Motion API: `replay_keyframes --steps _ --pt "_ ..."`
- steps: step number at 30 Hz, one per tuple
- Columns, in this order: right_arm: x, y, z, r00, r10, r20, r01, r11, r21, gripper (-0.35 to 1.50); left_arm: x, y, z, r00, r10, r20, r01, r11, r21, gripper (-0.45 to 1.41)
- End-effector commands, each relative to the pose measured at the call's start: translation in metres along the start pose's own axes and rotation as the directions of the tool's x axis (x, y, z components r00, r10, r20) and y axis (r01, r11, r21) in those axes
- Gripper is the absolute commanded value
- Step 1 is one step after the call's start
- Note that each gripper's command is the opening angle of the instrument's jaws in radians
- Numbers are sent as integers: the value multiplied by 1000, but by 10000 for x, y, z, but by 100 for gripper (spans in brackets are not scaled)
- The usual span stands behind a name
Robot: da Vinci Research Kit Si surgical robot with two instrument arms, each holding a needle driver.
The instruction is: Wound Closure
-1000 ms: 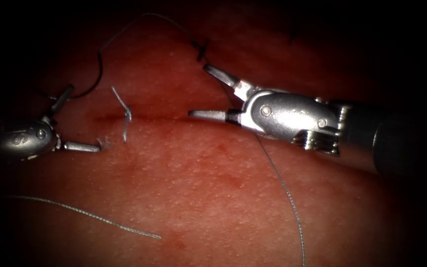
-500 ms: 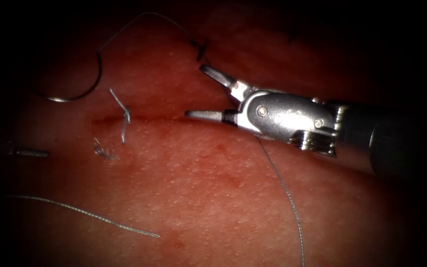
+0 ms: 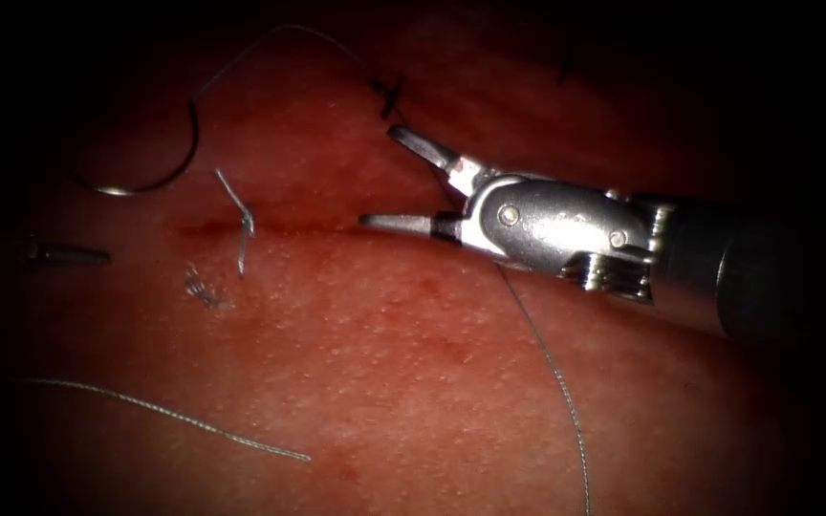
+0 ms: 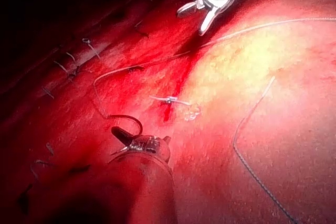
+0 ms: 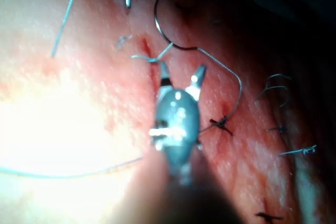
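right tool jaws wide open over the cut, holding nothing; needle lies free on tissue beyond the cut; left tool jaws: cannot tell

Dim endoscope view, dark vignette at all edges.
Glare on right tool metal; wrist views: tissue washed out w/ glare, right shaft blurred.
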Motion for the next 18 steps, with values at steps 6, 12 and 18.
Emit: replay_keyframes --steps 6,12,18 --pt "3 3 9 1000 4 1 -4 1000 0 146 1 1 39 992 76 103 -69 996 -64 81" --pt "3 3 12 1000 4 5 -4 1000 -1 146 -11 -3 57 986 50 162 -24 987 -158 81" --pt "4 1 15 1000 9 8 -9 1000 -2 146 -18 -1 56 978 34 204 19 968 -250 39"
